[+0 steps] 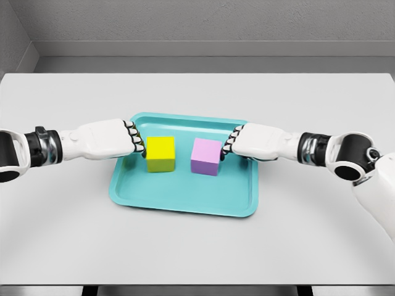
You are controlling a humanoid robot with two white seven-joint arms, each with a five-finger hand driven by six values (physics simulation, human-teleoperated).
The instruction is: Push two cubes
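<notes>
We look down from the head camera onto a pale grey table (197, 246), where a teal tray (185, 200) with a low raised rim sits near the middle. Two cubes stand on the tray floor, side by side and apart from each other, with a narrow strip of bare tray between them. The yellow cube (160, 153) is on the left, and the purple cube (206, 156) is on the right; both rest flat and upright, each turned slightly off the tray's edges. Our left arm comes in from the picture's left edge, and the left hand (114, 139) reaches over the tray's left rim with its fingers curled into a loose fist, holding nothing. Its knuckles (135, 140) are right at the left face of the yellow cube, touching it or very nearly so; we cannot tell for sure whether there is a sliver of gap. Our right arm enters from the right, and the right hand (256, 140) mirrors the other, fingers folded in and empty, with its knuckles (231, 146) pressed up against, or just beside, the right face of the purple cube. Both forearms lie low over the table, pointing inward toward each other. Behind the table we see a grey wall (197, 21).
</notes>
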